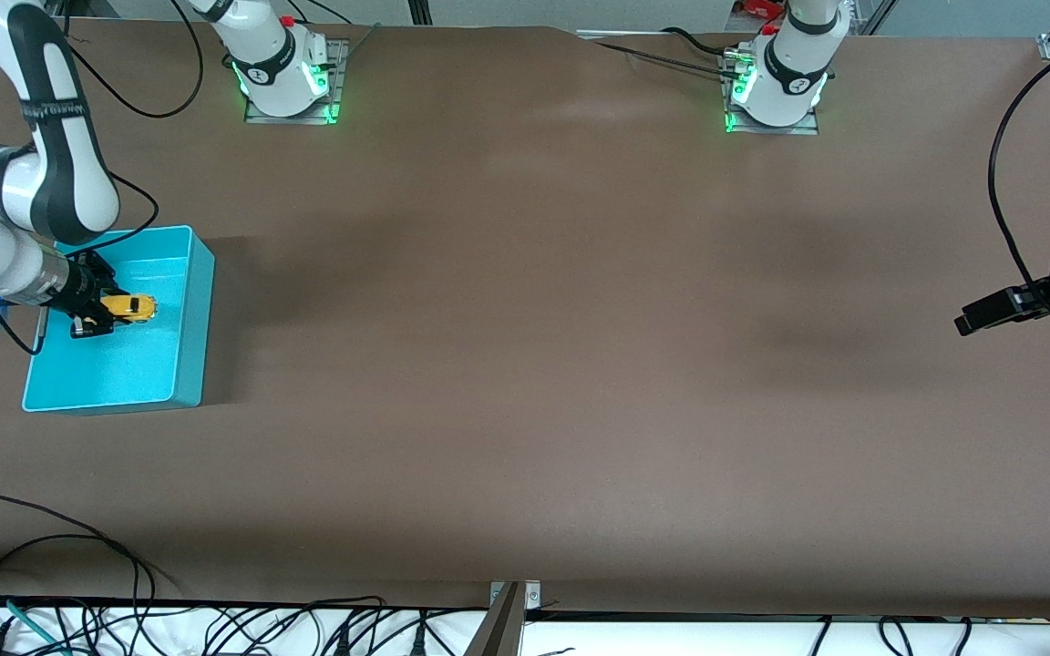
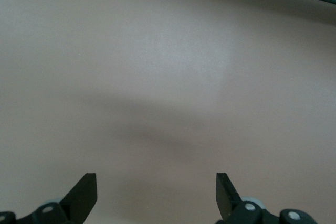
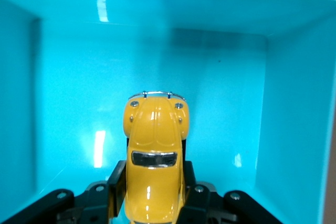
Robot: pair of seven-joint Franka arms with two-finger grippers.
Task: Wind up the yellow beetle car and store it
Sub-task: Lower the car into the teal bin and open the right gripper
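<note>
Teal bin (image 1: pixel 183 364) sits at the right arm's end of the table (image 1: pixel 534 364). Right gripper (image 1: pixel 104 314) is inside it, clenched on the yellow beetle car (image 1: pixel 131 307), held within the bin walls. Left gripper (image 1: pixel 990 314) waits with fingers (image 2: pixel 84 195) spread, empty, over bare table well apart from the bin.

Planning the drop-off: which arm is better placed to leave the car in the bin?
The right. Its pincer is shut on the car, inside the bin. The left pincer is open and holds nothing, over bare table at the left arm's end, waiting.
</note>
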